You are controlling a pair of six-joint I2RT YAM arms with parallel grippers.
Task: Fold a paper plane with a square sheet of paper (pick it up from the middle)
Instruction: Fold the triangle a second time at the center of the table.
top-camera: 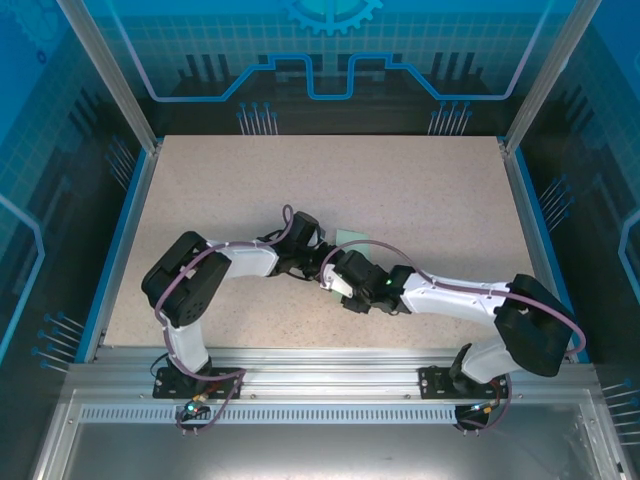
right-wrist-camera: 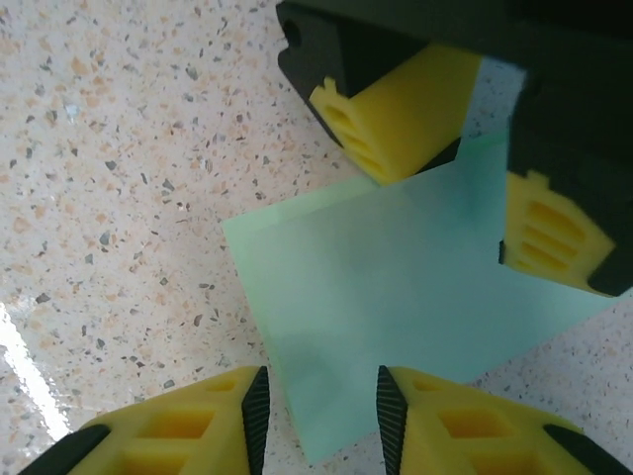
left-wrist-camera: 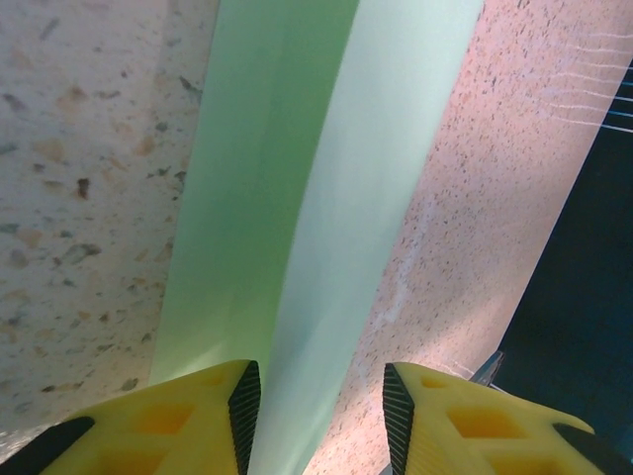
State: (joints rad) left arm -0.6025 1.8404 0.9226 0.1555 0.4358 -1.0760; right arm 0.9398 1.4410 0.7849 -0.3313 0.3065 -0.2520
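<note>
I have both arms reaching in to the middle of the table (top-camera: 430, 190), wrists nearly meeting, with the paper (top-camera: 352, 237) just beyond them as a small pale green patch.

On the left wrist camera the left gripper (left-wrist-camera: 321, 391) has its jaws parted, 1 yellow finger on each side of the paper (left-wrist-camera: 297, 198). The sheet runs away from the camera as a long strip with 1 lengthwise crease, darker on the left of it and lighter on the right. Its near end sits against the left-hand pad. A gap shows before the other pad, so I read this as straddling, not pinching.

On the right wrist camera the right gripper (right-wrist-camera: 318, 396) is also spread, and the near edge of the paper (right-wrist-camera: 396, 297) lies in the gap between its 2 fingers without being clamped. Across the sheet, the left gripper (right-wrist-camera: 450, 213) brackets the far edge. The paper looks folded, with 1 corner pointing left over the speckled tabletop. I cannot tell whether it lies fully flat.
</note>
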